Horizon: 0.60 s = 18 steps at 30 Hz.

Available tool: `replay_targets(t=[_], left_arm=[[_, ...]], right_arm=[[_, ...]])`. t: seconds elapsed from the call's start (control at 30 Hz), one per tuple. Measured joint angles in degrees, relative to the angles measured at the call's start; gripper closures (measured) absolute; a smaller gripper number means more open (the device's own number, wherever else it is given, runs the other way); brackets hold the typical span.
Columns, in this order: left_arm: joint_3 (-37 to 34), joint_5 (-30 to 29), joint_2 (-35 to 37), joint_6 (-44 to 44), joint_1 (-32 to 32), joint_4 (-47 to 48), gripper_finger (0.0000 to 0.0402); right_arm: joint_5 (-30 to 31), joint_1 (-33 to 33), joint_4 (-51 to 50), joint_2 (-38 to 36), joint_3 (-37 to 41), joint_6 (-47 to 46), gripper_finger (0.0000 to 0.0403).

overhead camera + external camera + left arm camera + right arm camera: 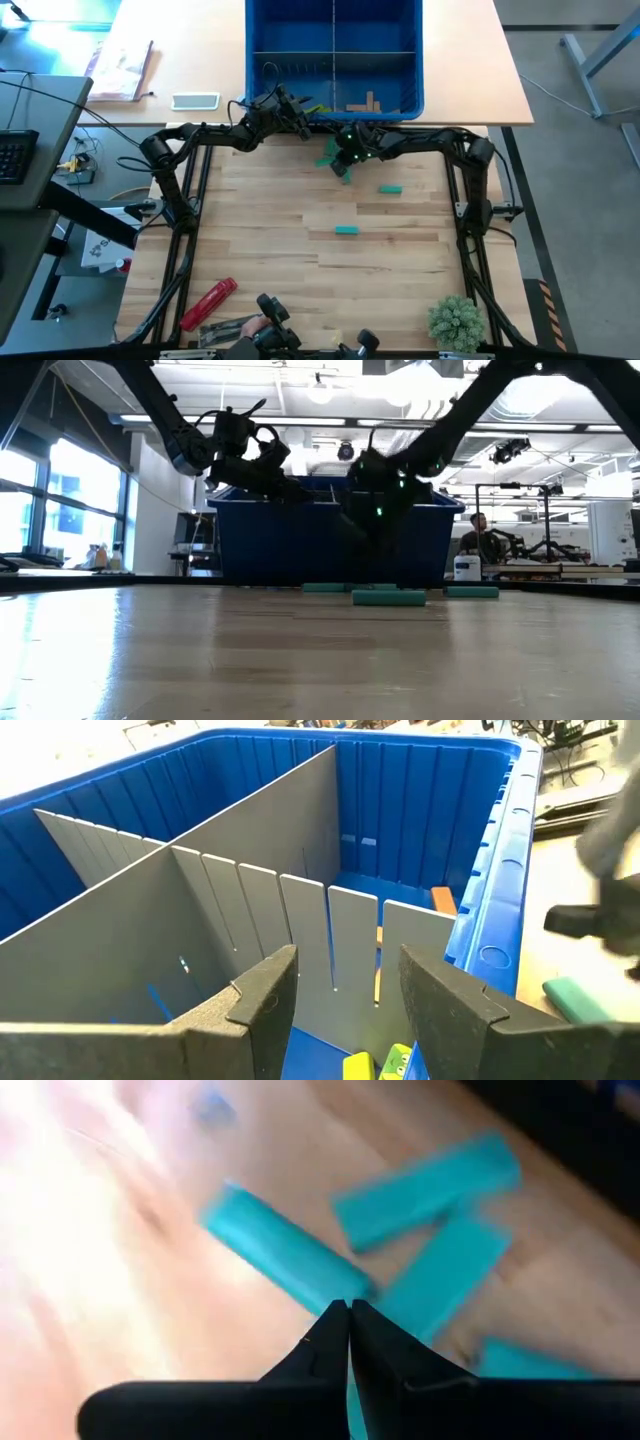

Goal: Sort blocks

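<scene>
We see the left gripper (340,995) poised over the near edge of the blue bin (262,30), its jaws spread with nothing between them. Just below them, inside the bin's near compartment, lie lime yellow-green blocks (380,1063), and past a grey divider (250,820) a tan block (443,900) stands against the bin wall.

The right gripper (348,1315) hangs low over the wooden table (280,270) just in front of the bin, its jaws pressed together and empty. Right under its tips we find a loose cluster of teal blocks (430,1180), lying flat at crossing angles; we cannot tell whether the tips touch them. Two more teal blocks lie apart on the table: one (390,188) just beside that gripper, another (346,230) nearer the table's middle.
</scene>
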<state>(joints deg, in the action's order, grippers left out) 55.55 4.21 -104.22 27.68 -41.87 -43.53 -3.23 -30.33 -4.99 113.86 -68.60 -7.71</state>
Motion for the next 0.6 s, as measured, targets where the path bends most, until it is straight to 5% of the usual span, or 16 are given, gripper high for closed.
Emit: replay_targets(t=[0.2,0.6], left_arm=[[0.0,0.0,0.0,0.0,0.0,0.0,0.0245],[0.0,0.1,0.0,0.0,0.0,0.0,0.0245]], right_arm=[[3.2,2.0,10.1,-1.1,-0.1,1.4,0.0403],[9.4,1.9,12.9,4.6,0.0,4.2,0.0403]])
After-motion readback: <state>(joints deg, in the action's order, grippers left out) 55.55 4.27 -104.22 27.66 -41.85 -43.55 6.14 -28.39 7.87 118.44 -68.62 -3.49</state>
